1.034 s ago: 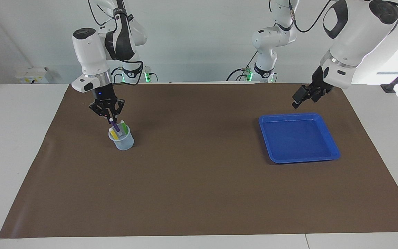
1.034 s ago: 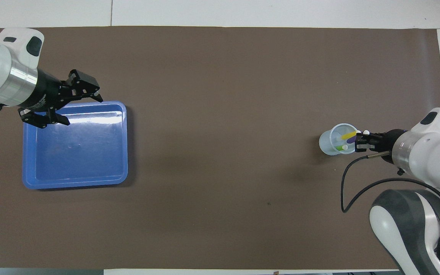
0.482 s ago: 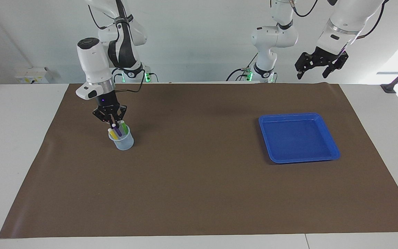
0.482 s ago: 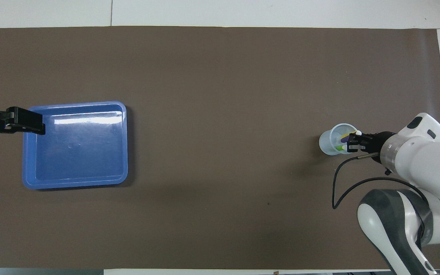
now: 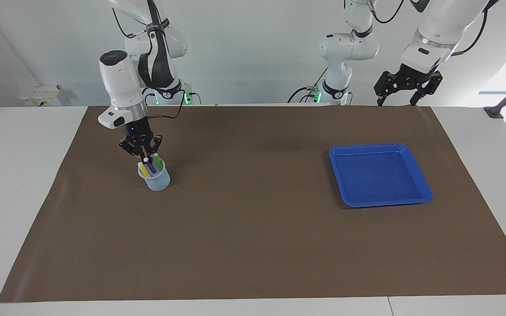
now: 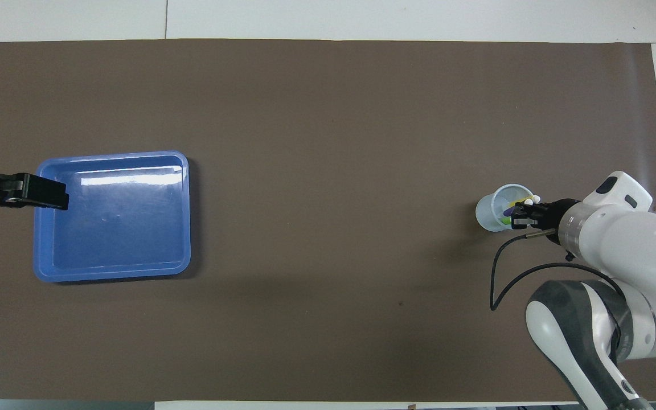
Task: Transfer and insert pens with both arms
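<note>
Lowered, right hand (image 5: 142,154) seats purple pen (image 5: 149,166) in cup (image 5: 155,179).

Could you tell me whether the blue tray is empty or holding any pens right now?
Empty: the blue tray shows only bare floor in both views; all three pens stand in the clear cup.

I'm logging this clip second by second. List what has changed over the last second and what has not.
The right end effector came down over the cup, holding the purple pen, which sank deeper into it. The left end effector rose from above the blue tray and hangs open near the mat's edge by the robots. The cup, tray, green pen and yellow pen stayed put.
</note>
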`<state>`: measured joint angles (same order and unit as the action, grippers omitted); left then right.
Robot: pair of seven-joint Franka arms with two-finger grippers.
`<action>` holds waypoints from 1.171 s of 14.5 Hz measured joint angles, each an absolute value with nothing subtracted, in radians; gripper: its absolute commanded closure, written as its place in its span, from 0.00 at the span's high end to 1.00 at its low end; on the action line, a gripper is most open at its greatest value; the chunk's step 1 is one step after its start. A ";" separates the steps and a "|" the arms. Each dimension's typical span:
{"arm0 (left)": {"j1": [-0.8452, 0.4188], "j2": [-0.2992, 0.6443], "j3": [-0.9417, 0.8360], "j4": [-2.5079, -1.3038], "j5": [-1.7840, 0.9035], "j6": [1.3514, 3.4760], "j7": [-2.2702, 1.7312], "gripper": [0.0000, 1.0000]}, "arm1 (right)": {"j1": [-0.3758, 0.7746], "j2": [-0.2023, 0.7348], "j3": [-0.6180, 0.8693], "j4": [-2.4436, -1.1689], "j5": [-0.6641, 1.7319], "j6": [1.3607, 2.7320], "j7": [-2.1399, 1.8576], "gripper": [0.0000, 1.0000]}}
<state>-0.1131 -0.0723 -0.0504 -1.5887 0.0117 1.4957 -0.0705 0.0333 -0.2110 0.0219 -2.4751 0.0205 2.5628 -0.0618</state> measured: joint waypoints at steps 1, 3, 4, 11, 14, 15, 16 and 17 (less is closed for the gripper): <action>-0.113 -0.053 -0.050 -1.577 0.012 1.499 -0.070 1.00 | 0.033 -0.211 0.022 -2.475 0.020 2.563 -0.062 0.54; -0.113 -0.031 -0.051 -1.568 0.012 1.499 -0.069 1.00 | 0.033 -0.211 0.022 -2.475 0.020 2.563 -0.062 0.63; -0.113 -0.028 -0.051 -1.565 0.012 1.499 -0.069 1.00 | 0.033 -0.211 0.022 -2.475 0.020 2.563 -0.062 0.66; -0.109 -0.029 -0.048 -1.562 0.012 1.496 -0.069 1.00 | 0.033 -0.211 0.022 -2.461 0.020 2.562 -0.062 1.00; -0.109 -0.029 -0.048 -1.568 0.012 1.495 -0.069 1.00 | 0.033 -0.210 0.021 -2.415 0.020 2.518 -0.062 1.00; -0.109 -0.029 -0.048 -1.568 0.012 1.495 -0.069 1.00 | 0.033 -0.210 0.021 -2.390 0.020 2.481 -0.062 1.00; -0.109 -0.030 -0.046 -1.568 0.012 1.495 -0.069 1.00 | 0.033 -0.210 0.020 -2.359 0.020 2.436 -0.062 1.00; -0.109 -0.031 -0.045 -1.568 0.012 1.495 -0.069 1.00 | 0.033 -0.210 0.018 -2.323 0.020 2.385 -0.062 1.00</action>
<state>-0.1088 -0.0306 -0.0451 -1.5678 0.0117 1.4949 -0.0693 0.0331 -0.2103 0.0184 -2.3230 0.0204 2.3851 -0.0619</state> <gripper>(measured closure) 0.000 0.000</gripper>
